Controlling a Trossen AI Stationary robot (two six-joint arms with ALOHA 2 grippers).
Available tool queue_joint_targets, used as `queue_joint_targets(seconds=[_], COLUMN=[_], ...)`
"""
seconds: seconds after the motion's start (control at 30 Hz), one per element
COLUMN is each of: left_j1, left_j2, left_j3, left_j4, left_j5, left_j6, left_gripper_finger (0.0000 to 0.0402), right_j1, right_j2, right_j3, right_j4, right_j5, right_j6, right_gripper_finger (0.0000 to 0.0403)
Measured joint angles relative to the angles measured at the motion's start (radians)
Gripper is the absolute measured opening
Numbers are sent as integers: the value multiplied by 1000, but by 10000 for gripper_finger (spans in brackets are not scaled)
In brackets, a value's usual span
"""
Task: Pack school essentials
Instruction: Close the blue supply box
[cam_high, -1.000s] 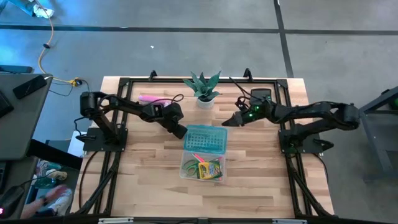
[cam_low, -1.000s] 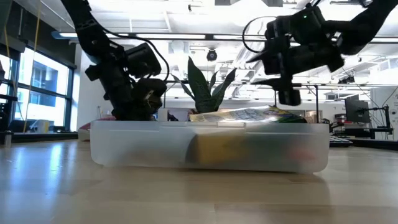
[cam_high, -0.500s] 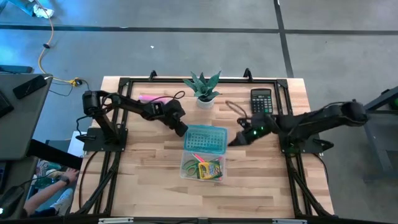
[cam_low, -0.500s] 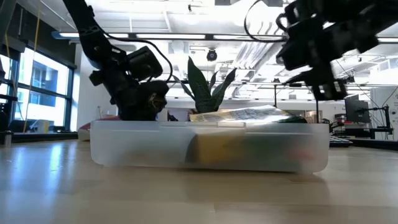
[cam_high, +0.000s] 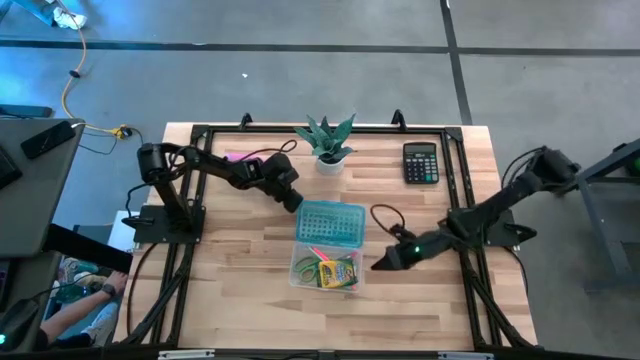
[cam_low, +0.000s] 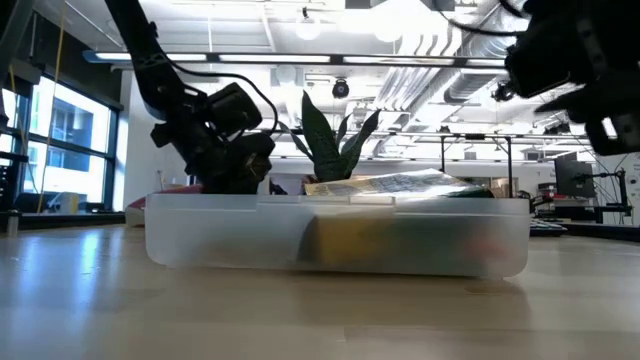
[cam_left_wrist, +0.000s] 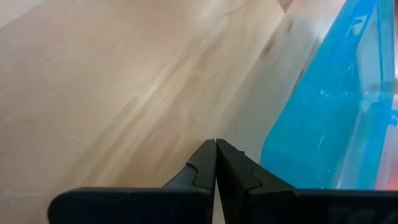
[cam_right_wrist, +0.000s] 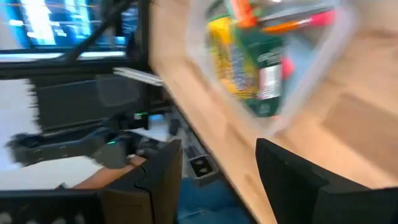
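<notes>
A pale wooden table (cam_high: 250, 290) sits on a grey floor, framed by black rails. The right gripper (cam_high: 378, 265) hangs well above the table just beside the right edge of a clear plastic box (cam_high: 301, 275); its two dark fingers (cam_right_wrist: 292, 180) stand apart with nothing between them, and its wrist view looks past them at a corner of that box. The left gripper (cam_high: 297, 204) sits at the far-left corner of the box's blue lid (cam_high: 331, 223), its fingers (cam_left_wrist: 202, 168) pressed tight together and empty, tips just beside the lid's edge over bare wood. Inside the open box lie the school essentials: a green-and-yellow crayon pack (cam_high: 340, 273), green-handled scissors (cam_high: 310, 267) and an orange pencil (cam_right_wrist: 292, 23). Further out, a potted plant (cam_high: 327, 140) stands at the table's far edge, a black calculator (cam_high: 421, 163) to its right and a long pale-pink bar (cam_high: 238, 157) to its left.
</notes>
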Motion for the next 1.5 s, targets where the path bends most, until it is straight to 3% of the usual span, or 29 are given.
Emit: queue_joint_targets(seconds=[0.17,0.77,1.03,1.5], left_j1=[-2,-3,-12,-35], left_j2=[11,18,21,21], left_j3=[1,27,46,49], left_j4=[10,1,1,39], left_j5=[11,45,55,169], left_j6=[-5,40,73,109], left_gripper_finger=[0,0,0,0], right_j1=[84,155,155,156], right_j2=[103,587,681,687], right_j3=[46,378,420,421], right_j4=[76,70,65,19], right_j5=[114,106,131,193], right_j6=[38,70,84,211], right_gripper_finger=[194,194,194,194])
